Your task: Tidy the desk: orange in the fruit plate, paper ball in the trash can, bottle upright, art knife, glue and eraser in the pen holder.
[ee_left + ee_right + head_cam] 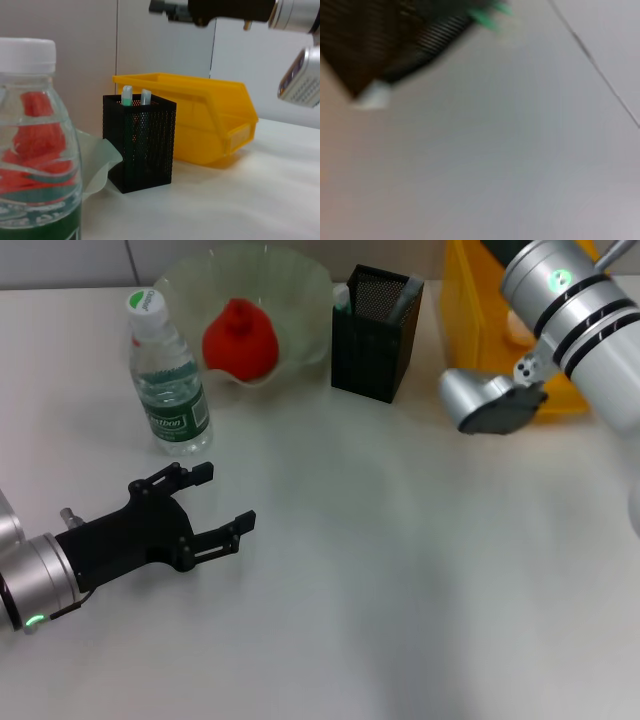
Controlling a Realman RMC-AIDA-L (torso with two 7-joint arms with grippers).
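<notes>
The bottle (168,380) (35,150) stands upright at the left, cap on. Behind it the orange (240,338) lies in the fruit plate (305,285). The pen holder (375,332) (140,150) (395,40) stands right of the plate, with two stick-like items (127,95) poking out of its top. The trash can (480,320) (210,125) is at the far right, and a pale lump (518,328) shows inside it. My left gripper (226,497) hovers open and empty in front of the bottle. My right arm (495,400) reaches over the trash can; its dark gripper (210,7) shows high above the bin. The eraser is the pale lump in the trash can.
A wall rises right behind the plate, pen holder and bin. Bare white desk spreads across the middle and front (400,570).
</notes>
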